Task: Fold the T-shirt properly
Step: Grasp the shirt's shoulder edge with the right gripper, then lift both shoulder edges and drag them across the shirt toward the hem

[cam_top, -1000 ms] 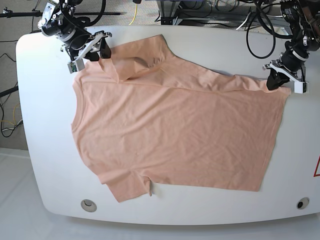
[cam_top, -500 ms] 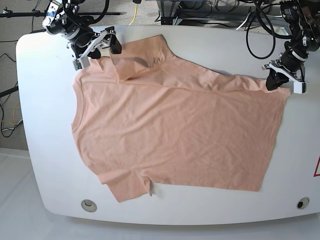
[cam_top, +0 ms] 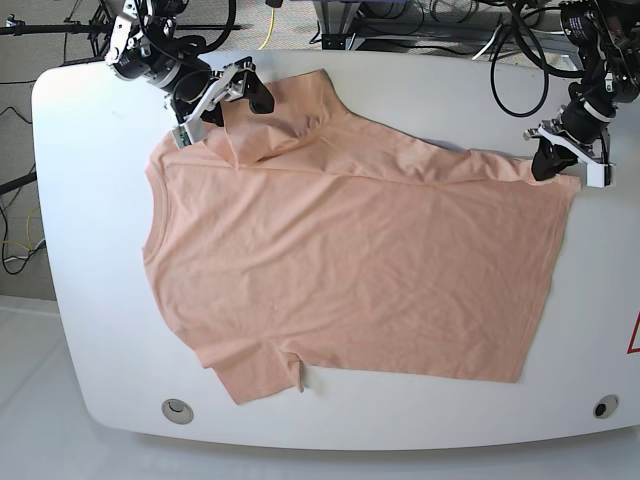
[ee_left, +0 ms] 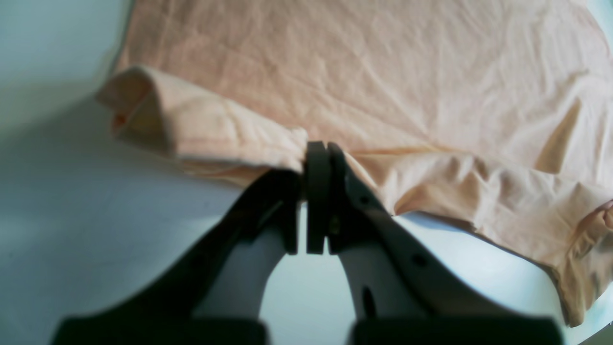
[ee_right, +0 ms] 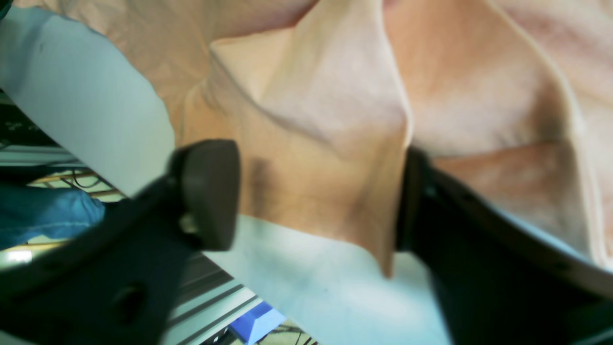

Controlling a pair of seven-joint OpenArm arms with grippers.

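Observation:
The peach T-shirt (cam_top: 350,260) lies spread on the white table (cam_top: 90,200), collar to the left and hem to the right. Its far sleeve (cam_top: 285,115) sticks out past the body. My right gripper (cam_top: 240,105) is open at that sleeve. In the right wrist view the gripper (ee_right: 311,196) has a raised fold of the shirt (ee_right: 335,96) between its spread fingers. My left gripper (cam_top: 545,160) is shut on the far hem corner. In the left wrist view it (ee_left: 317,153) pinches the bunched edge of the shirt (ee_left: 383,72).
Two round holes sit near the table's front edge, one at the left (cam_top: 178,410) and one at the right (cam_top: 604,406). Cables (cam_top: 510,70) and equipment lie beyond the far edge. The near sleeve (cam_top: 255,375) rests close to the front edge.
My right gripper has moved right along the far edge, from the shoulder near the collar to the far sleeve. The left gripper and the hem corner have stayed put.

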